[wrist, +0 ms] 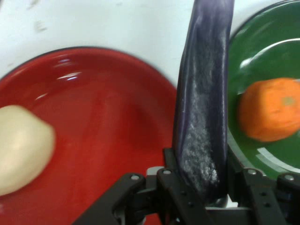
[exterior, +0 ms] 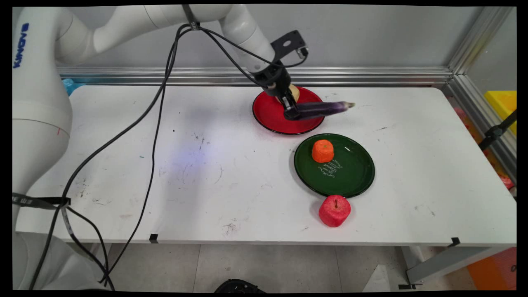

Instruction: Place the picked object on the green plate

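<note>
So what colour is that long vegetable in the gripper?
Dark purple eggplant, clearest in the hand view.

pale food (exterior: 293,91) half hidden behind claw (exterior: 291,110)

We see the gripper (exterior: 291,110) clamped on a purple eggplant (exterior: 326,109) over the red plate (exterior: 272,115); an orange fruit (exterior: 322,151) sits on the green plate (exterior: 350,173), red apple (exterior: 334,210) just beside.
</note>
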You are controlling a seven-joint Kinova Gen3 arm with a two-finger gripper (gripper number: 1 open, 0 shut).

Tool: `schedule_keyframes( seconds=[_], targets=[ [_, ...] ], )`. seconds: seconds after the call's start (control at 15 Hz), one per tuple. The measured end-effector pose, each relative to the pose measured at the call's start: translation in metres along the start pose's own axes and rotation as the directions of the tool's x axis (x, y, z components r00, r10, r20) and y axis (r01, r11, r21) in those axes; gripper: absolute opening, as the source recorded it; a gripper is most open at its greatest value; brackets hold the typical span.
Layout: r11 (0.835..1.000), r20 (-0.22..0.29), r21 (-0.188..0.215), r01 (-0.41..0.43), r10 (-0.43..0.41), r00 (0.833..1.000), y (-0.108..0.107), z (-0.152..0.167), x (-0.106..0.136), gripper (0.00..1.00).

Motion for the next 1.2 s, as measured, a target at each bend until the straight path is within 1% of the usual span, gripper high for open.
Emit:
schedule_keyframes(
  seconds=[0.27, 0.6, 0.8, 0.93, 1.2],
  targets=[
    [1.000, 0.006, -0.031, 0.003, -0.003, 1.000, 0.050, -0.004, 0.011, 0.00],
    [0.998, 0.009, -0.064, 0.015, -0.014, 1.000, 0.099, -0.002, 0.018, 0.00],
    [0.997, 0.011, -0.073, 0.020, -0.019, 1.000, 0.118, 0.001, 0.019, 0.00],
    [0.997, 0.015, -0.072, 0.026, -0.025, 1.000, 0.129, 0.005, 0.018, 0.00],
    [0.997, 0.022, -0.064, 0.041, -0.040, 0.999, 0.143, 0.017, 0.014, 0.00]
  ],
)
